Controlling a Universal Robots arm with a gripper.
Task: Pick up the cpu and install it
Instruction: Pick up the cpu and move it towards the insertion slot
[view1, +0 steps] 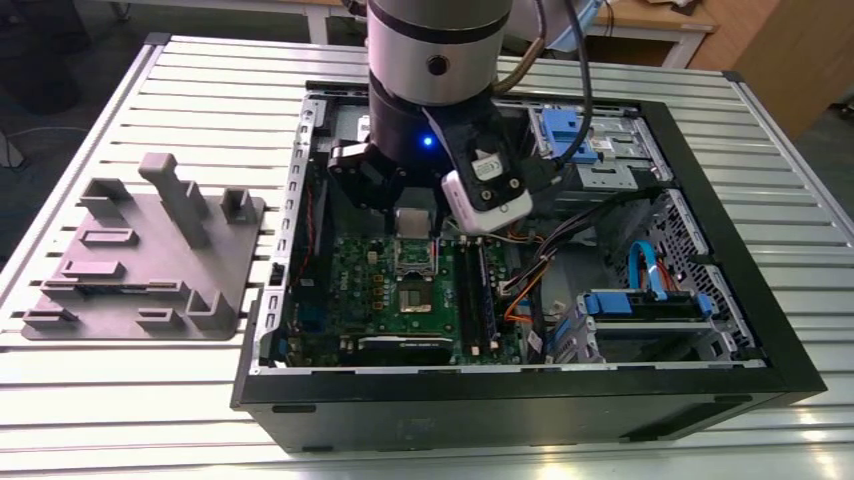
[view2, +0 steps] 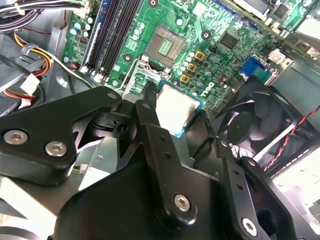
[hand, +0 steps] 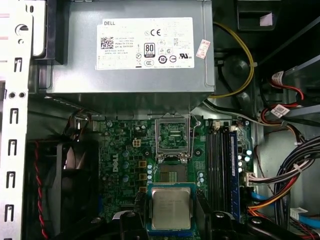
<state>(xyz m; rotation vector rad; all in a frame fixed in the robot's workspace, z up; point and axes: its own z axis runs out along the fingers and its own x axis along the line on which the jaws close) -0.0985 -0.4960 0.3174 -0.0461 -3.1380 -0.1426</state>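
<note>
The cpu (hand: 171, 207), a small square chip with a silvery metal top, sits between two black fingers (hand: 134, 222); my gripper (hand: 171, 216) is shut on it. It hangs a little above the green motherboard (hand: 122, 165), close to the open dark socket (hand: 170, 175), whose metal load plate (hand: 172, 134) stands raised. The second wrist view shows the cpu (view2: 176, 109) in the gripper (view2: 176, 122), apart from the socket (view2: 167, 45). In the exterior view, the gripper (view1: 411, 215) reaches down into the open computer case (view1: 534, 400) over the motherboard (view1: 380, 300).
A grey power supply (hand: 130, 50) lies beyond the socket. Memory slots (hand: 220, 165) and cable bundles (hand: 285, 175) flank one side, a black fan (hand: 75, 170) the other. A grey plastic fixture (view1: 140, 250) rests on the slatted table at the exterior view's left.
</note>
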